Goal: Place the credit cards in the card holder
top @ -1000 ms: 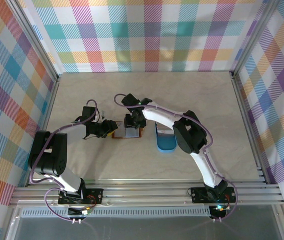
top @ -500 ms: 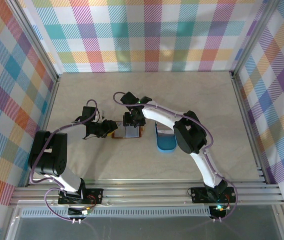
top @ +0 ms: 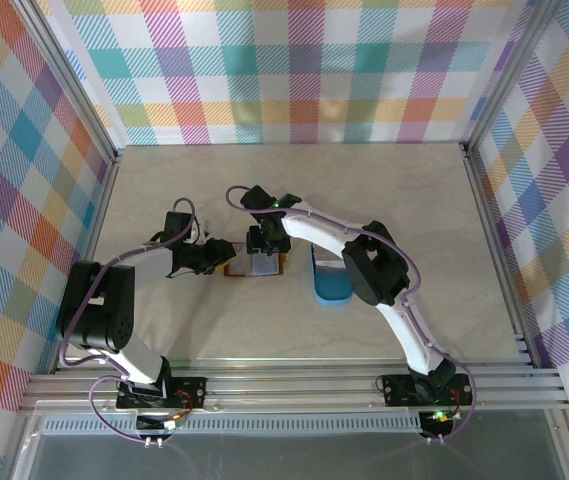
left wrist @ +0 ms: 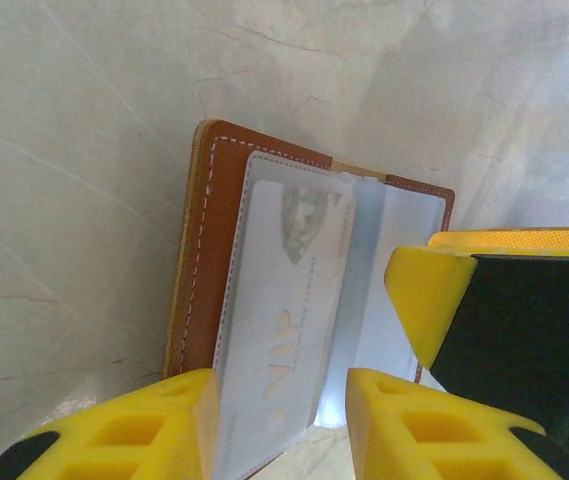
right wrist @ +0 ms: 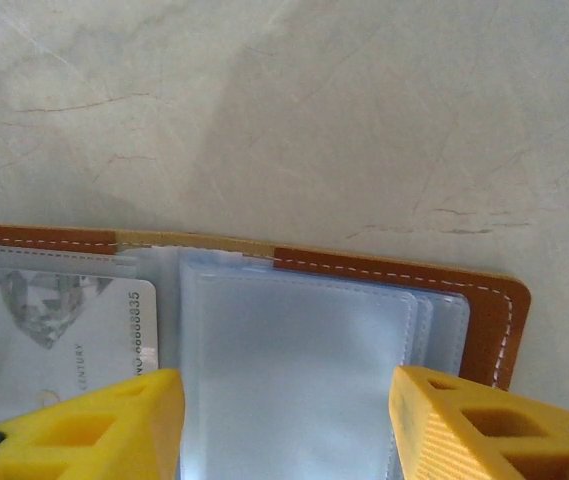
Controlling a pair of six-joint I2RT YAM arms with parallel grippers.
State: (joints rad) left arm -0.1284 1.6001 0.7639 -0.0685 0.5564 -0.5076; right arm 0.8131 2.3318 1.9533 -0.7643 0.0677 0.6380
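The card holder (top: 254,266) lies open on the table, brown leather (left wrist: 209,230) outside and clear sleeves inside. A pale credit card (left wrist: 284,300) marked VIP lies on its left half, and its numbered edge (right wrist: 54,340) shows in the right wrist view. My left gripper (left wrist: 282,378) straddles the card's near end. The left finger overlaps the card's edge and a small gap shows beside the other finger. From above, it sits at the holder's left side (top: 216,260). My right gripper (right wrist: 284,375) stands open astride the clear sleeves of the right half (right wrist: 484,320), over the holder's far edge (top: 264,250).
A blue oval tray (top: 331,285) sits just right of the holder, under the right forearm. One finger of the right gripper (left wrist: 434,290) stands close by in the left wrist view. Plaid walls and metal rails enclose the table.
The right arm's wrist has edged slightly toward the far left over the holder. The left arm and the holder have stayed put.
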